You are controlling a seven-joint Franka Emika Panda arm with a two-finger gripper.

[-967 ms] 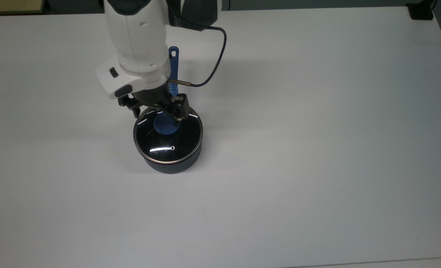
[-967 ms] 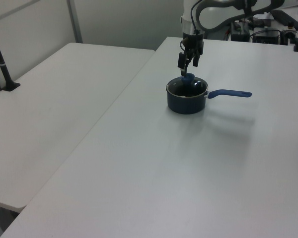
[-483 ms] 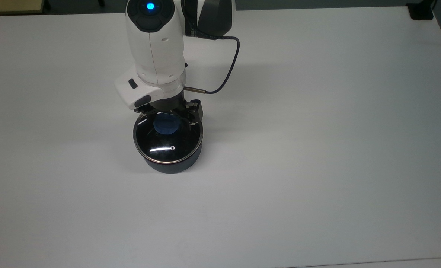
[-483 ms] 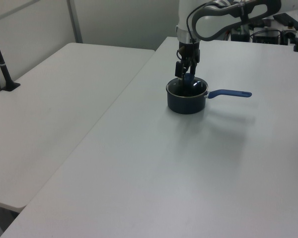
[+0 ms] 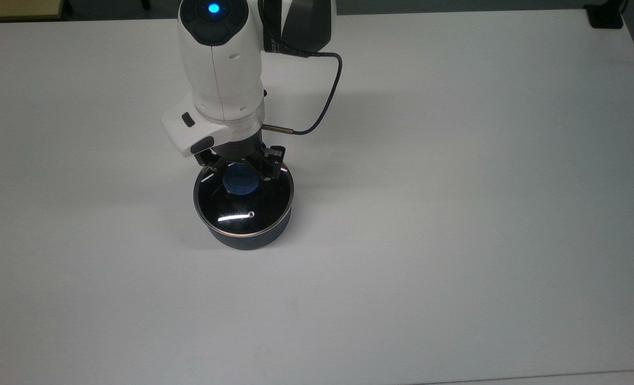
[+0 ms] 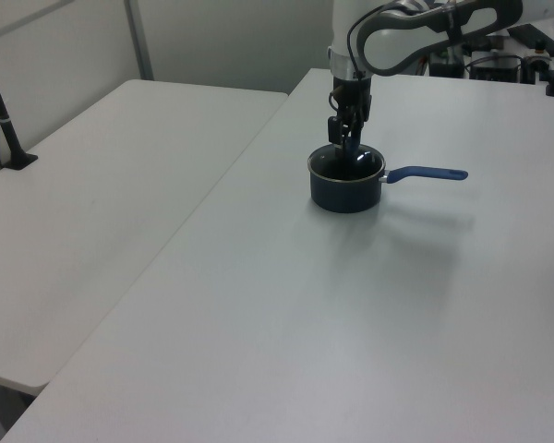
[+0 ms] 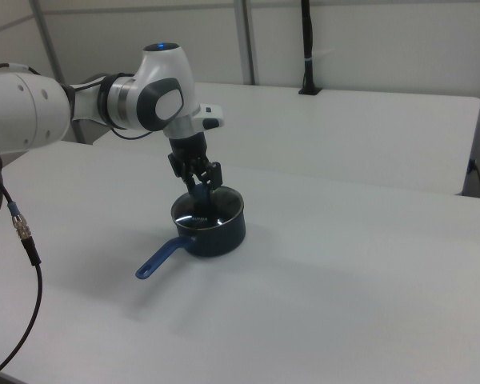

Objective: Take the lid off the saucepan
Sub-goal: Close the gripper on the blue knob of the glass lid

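The dark saucepan (image 5: 250,239) stands on the white table (image 5: 456,214), left of the top view's middle. Its glass lid (image 5: 244,206) with a steel rim rests on it, and a steam hole shows near a bright glint. My gripper (image 5: 243,170) points down over the lid's far side, its fingers closed in on the blue knob (image 5: 240,183). The arm covers the handle in the top view. The blue handle (image 6: 427,173) points to the left view's right. In the right view the handle (image 7: 162,256) points down-left from the saucepan (image 7: 220,232).
A dark cable (image 5: 322,101) loops from the wrist to the top view's right. A black object (image 5: 605,16) sits at the table's far right corner. A second white table (image 6: 102,185) adjoins on the left view's left, with a black post (image 6: 5,120) on it.
The gripper came down over the lid and its fingers closed in on the blue knob. The lid has shifted slightly to the top view's right.
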